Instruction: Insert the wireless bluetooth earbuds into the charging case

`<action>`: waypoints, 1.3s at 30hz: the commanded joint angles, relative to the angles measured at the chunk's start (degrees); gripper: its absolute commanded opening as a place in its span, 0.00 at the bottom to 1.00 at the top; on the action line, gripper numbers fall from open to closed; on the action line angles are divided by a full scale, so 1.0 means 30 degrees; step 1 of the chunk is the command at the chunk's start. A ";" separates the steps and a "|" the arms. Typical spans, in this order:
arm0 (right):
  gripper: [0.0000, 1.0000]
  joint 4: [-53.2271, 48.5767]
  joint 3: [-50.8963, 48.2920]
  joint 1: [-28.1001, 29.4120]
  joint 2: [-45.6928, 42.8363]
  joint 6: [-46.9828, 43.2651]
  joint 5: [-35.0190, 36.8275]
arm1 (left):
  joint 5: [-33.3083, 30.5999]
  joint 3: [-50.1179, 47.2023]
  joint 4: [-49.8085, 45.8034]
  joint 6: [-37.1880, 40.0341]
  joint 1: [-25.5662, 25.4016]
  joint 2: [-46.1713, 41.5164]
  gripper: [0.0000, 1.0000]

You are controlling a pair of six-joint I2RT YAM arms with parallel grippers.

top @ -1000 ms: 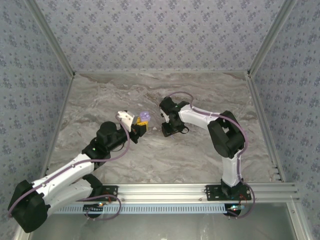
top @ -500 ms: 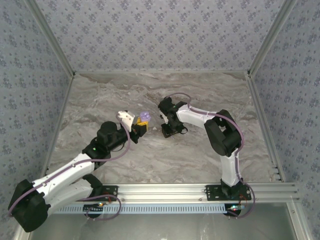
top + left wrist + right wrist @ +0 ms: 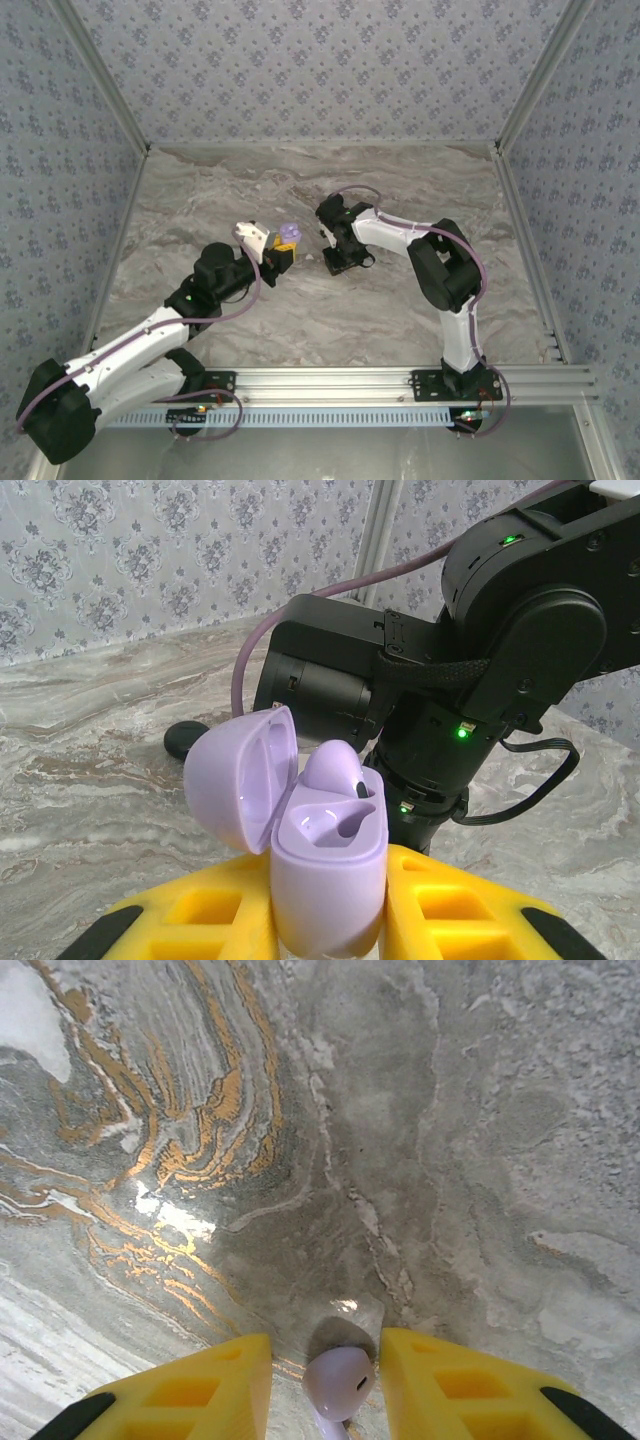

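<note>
Left gripper: the left gripper (image 3: pixel 325 925) was nearly closed and clamped on the lower body of the charging case (image 3: pixel 330 875), holding it upright above the table (image 3: pixel 90 780).
Case: its lid (image 3: pixel 240 775) stood hinged open towards the back of the table. One pale purple earbud (image 3: pixel 335 768) sat in a well and the empty well (image 3: pixel 312 830) beside it faced up.
Right gripper: the right gripper (image 3: pixel 325 1348) pointed down at the table, its yellow fingers (image 3: pixel 200 1380) partly open on either side of the second pale purple earbud (image 3: pixel 340 1380).
Grip on the bud: there was a clear gap on one side. On the other side the finger stood so close that contact could not be ruled out from this angle.
Where the bud was: lying on the marble, head towards the camera, stem running off the bottom edge of the wrist view, well apart from the case.
Risk, pinch: the head was smooth and rounded, so fingers closing off-centre could squirt it sideways or spin it flat.
Risk, lift: a grip on the head alone would probably leave the stem at an unknown angle, so it might miss the well.
Risk, insertion: the seated bud left little room, and a skewed entry could knock it loose or jam against the lid.
Risk, case: pressing down on a case held only low on its body could tilt it in the left fingers.
Risk, arms: the right arm (image 3: pixel 480 660) stood just to the right of the case, so a careless swing across could strike the lid.
</note>
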 commanded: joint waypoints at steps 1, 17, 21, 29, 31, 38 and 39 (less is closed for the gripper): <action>0.35 -0.1295 0.0102 0.0172 0.0566 -0.0566 -0.0619 | -0.0144 0.0279 0.0245 -0.0053 -0.0120 -0.0049 0.26; 0.25 -0.1586 0.0008 -0.0251 0.0783 0.0170 -0.0280 | -0.0177 0.0308 0.0090 -0.0045 -0.0128 -0.0125 0.26; 0.24 -0.1049 -0.0392 -0.0818 0.0272 0.0718 -0.0830 | -0.0245 0.0403 -0.0083 -0.0043 -0.0125 -0.0004 0.26; 0.22 0.0724 -0.1959 -0.2348 -0.1234 0.2104 -0.2493 | -0.0172 0.0514 0.0100 -0.0314 -0.0110 0.0845 0.26; 0.22 0.1403 -0.2492 -0.2686 -0.1680 0.2320 -0.3165 | -0.0033 0.0470 0.0490 -0.0557 -0.0133 0.1281 0.26; 0.22 0.2778 -0.3809 -0.3576 -0.3036 0.2750 -0.4637 | 0.0291 0.0290 0.2275 -0.1545 -0.0129 0.3019 0.25; 0.22 0.3279 -0.3968 -0.3698 -0.3211 0.2839 -0.4883 | 0.0273 0.0225 0.2561 -0.1717 -0.0120 0.3277 0.25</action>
